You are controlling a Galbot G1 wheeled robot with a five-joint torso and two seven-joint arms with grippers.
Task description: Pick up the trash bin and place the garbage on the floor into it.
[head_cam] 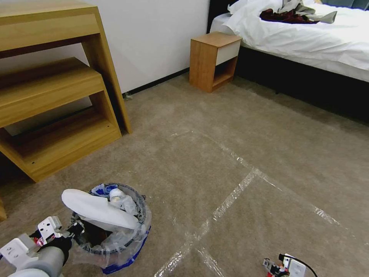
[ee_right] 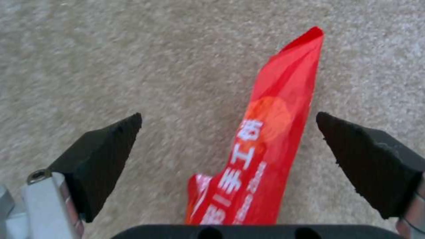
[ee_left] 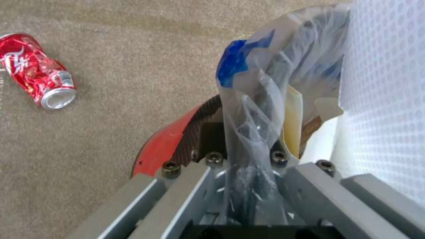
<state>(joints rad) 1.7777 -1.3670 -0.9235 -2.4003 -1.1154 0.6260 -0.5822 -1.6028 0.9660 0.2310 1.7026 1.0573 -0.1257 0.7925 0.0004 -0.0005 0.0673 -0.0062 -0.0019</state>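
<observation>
Two grippers work low at the near edge of what we see from the head. The trash bin [head_cam: 115, 227] stands on the floor [head_cam: 238, 146] at lower left, well apart from the wooden desk [head_cam: 50, 96] beyond it, and we take the bin as our landmark. A white slipper [head_cam: 98, 209] lies slanted across its mouth, with a crumpled white tissue [head_cam: 117, 196] just behind. The left gripper [head_cam: 73, 231] sits at the bin's near-left rim, its fingers partly hidden by the plastic liner. The right gripper [head_cam: 278, 268] is far to the bin's right, cut off by the frame's lower edge. Between them the carpet lies open, crossed by tape strips [head_cam: 230, 198].

From the left wrist we see what the head view hides: the left gripper [ee_left: 252, 186] is closed on the bin's rim [ee_left: 177, 136] and bunched liner [ee_left: 254, 109], and a dented red can [ee_left: 38, 71] lies on the carpet well off from the bin. The slipper's dotted sole [ee_left: 385, 93] fills one side; the bin's depth stays hidden.

From the right wrist, the right gripper [ee_right: 230, 132] hangs spread wide, holding nothing, its black pads [ee_right: 106, 156] to either side of a red wrapper [ee_right: 265, 139] on the carpet. The wrapper's near end is cut off by the gripper body. Whether the pads touch the floor we cannot tell.
</observation>
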